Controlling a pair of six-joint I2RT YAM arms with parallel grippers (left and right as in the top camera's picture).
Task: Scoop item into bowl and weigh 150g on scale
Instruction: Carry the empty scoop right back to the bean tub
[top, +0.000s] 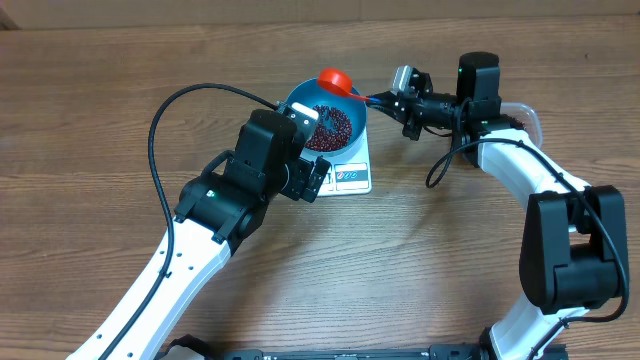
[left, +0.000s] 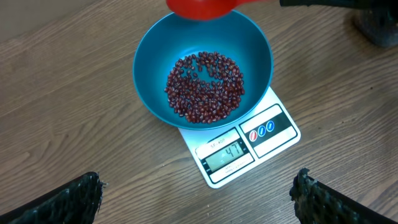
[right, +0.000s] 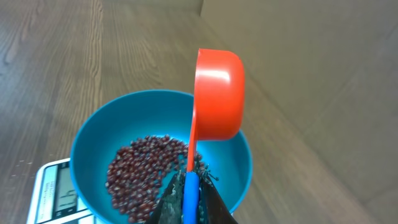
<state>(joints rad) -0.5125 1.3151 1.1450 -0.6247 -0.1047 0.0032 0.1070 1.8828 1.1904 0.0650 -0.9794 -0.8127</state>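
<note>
Overhead view: one blue bowl (top: 346, 101), one white scale (top: 353, 177), one red scoop (top: 334, 78), two arms. Bowl sits on the scale, covering most of the platform; display strip and label panels stick out at the near edge, and the left wrist view reads 47 on the display. Beans (left: 205, 87), too many to count, lie in one loose maroon layer across the bowl's bottom. Left arm reaches in from the lower left, wrist angled down at the scale; left gripper (left: 199, 198) hovers at the left side of the scale, claw spread wide and touching nothing. Right arm comes from the right, forearm level, wrist pointing left; right gripper (right: 188, 193) is pinched tight on the scoop's thin handle. Scoop cup is tipped on its side above the bowl's far rim.
</note>
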